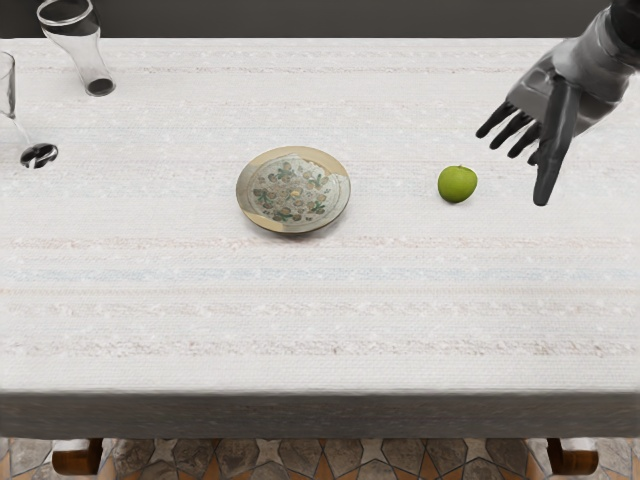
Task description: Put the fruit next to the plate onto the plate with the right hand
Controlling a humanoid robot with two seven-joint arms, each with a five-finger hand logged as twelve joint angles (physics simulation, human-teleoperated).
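Pale woven cloth covers the long table [320, 330] that fills nearly your whole view, its front edge running across the bottom of the frame, with patterned floor tiles [320, 460] showing underneath.

Near the middle of the frame, slightly left of centre, you see the round ceramic plate [243, 190], with a golden rim and a green floral pattern inside. It holds nothing.

To the right of the plate, well apart from it, the small round green apple [457, 184] rests on the cloth.

Your right hand [535, 115], dark grey with a lighter wrist, comes in from the upper right corner and hangs above the table just to the right of the apple. Its fingers [550, 150] are spread apart and pointing downward and leftward. It grips nothing and does not touch the fruit; a clear gap separates the nearest fingertip from the apple.

In the upper left corner stands a clear drinking glass [80, 45], and a second clear glass [38, 155] is cut off by the left edge.
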